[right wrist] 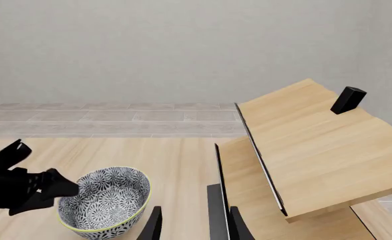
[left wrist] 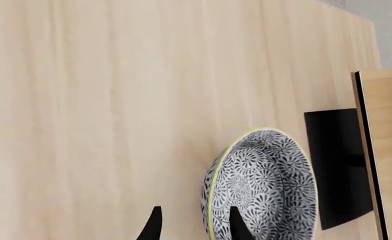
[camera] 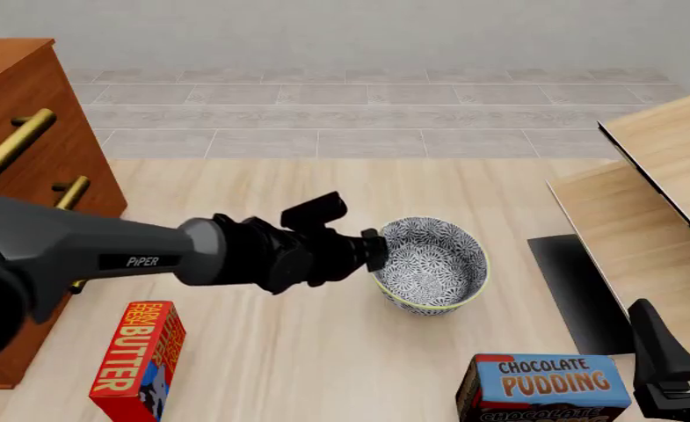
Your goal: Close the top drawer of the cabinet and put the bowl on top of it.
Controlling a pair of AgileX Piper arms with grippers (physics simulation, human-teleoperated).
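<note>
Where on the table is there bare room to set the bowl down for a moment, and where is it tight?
Bare tabletop lies beyond the bowl toward the tiled floor, and in front, between the butter box and the pudding box. It is crowded to the right, by the pale wood furniture and its dark base, and to the left near the cabinet, under the left arm.

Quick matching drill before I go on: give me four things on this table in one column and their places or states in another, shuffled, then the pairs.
1. bowl
2. butter box
3. pudding box
4. cabinet

A. near edge, right of centre, close to the right arm
B. far left, brass handles showing
C. mid-table, left gripper at its rim
D. near edge, left, red

Pairs: 1-C, 2-D, 3-A, 4-B
</note>
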